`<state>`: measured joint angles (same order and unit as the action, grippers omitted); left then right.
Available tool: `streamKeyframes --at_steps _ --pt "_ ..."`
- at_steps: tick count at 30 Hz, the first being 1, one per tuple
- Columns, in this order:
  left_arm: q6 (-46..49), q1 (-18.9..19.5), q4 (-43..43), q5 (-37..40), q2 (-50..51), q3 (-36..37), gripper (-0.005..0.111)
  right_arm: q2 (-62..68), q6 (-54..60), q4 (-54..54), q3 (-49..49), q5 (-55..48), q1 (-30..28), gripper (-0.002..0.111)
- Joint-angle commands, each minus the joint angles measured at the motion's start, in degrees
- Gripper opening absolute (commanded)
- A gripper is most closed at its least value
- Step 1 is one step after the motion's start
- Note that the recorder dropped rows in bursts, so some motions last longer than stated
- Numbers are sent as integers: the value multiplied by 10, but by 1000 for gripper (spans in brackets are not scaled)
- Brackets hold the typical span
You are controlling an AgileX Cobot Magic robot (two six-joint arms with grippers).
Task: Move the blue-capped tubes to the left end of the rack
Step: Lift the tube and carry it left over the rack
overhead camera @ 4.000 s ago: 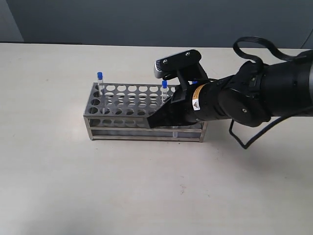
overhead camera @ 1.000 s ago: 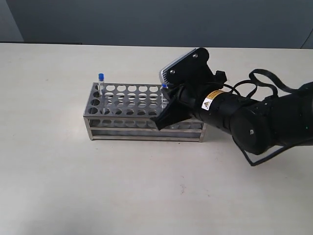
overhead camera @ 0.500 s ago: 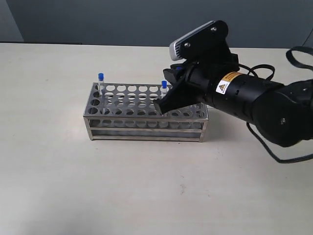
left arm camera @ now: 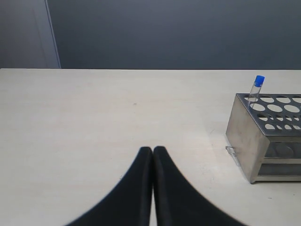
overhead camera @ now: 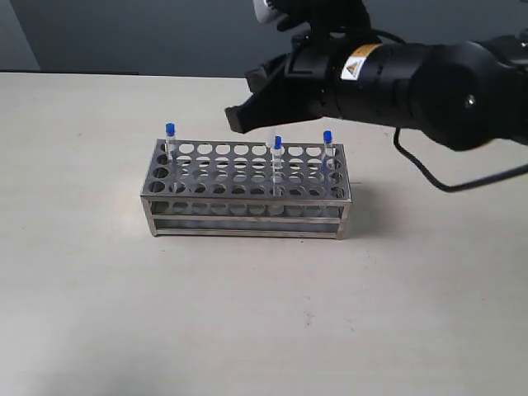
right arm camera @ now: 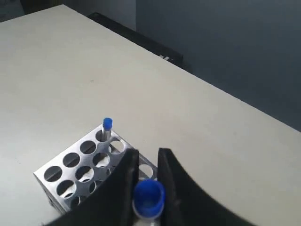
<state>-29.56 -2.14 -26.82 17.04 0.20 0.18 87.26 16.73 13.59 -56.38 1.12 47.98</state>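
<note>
Yellow warning-triangle sticker on right arm; print seemingly too small to read.

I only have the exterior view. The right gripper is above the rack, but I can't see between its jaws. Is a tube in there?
Observer: Yes. The right wrist view shows a blue-capped tube held between the jaws of the right gripper.
Operator: And the left gripper? It's outside my frame.
Observer: The left gripper has its jaws shut on nothing, over the table, short of the rack's end.
</note>
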Motion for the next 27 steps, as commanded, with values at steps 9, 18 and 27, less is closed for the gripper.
streamKeyframes --at_steps 9,18,27 --pt "0 -4 0 -4 -2 -2 1 160 7 -1 -195 -48 70 -1" --pt "0 -4 0 -4 -2 -2 1 224 7 -1 -243 -18 70 -1" --pt "0 -4 0 -4 -2 -2 1 260 7 -2 -243 48 70 -1"
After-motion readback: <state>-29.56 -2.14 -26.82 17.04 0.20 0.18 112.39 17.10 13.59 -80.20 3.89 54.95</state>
